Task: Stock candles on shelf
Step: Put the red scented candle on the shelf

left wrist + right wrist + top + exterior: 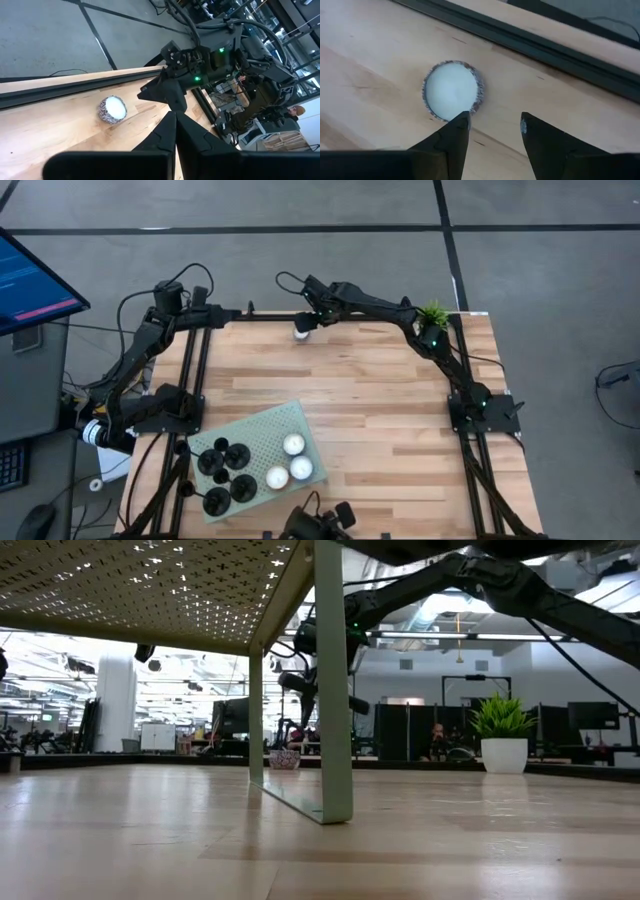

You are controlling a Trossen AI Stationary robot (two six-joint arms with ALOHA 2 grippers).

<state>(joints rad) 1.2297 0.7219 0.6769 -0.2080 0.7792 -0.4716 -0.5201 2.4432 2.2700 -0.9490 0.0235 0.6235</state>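
High view: the tabletop (380,410) carries the shelf (262,430) near its near-left corner, with three candles (293,444) on the shelf's right half and dark round pieces (222,470) on its left half. A fourth candle (302,332) lies on the tabletop at the far edge, left of centre. The right claw (306,321) hangs just beside it; the left claw (238,311) sits at the far-left corner. A small plant (434,313) stands at the far-right corner.

Low view: the shelf's underside (140,585) and leg (334,690) fill the foreground; the far candle (285,759) shows beyond the leg, apparently beside the right claw (310,690).

Left wrist view: left fingers (172,135) clenched together, empty; the candle (112,109) lies apart, near the tabletop edge, beside the right claw (160,92).

Right wrist view: right fingers (452,140) parted, grasping nothing; one tip overlaps the candle's (451,90) rim.
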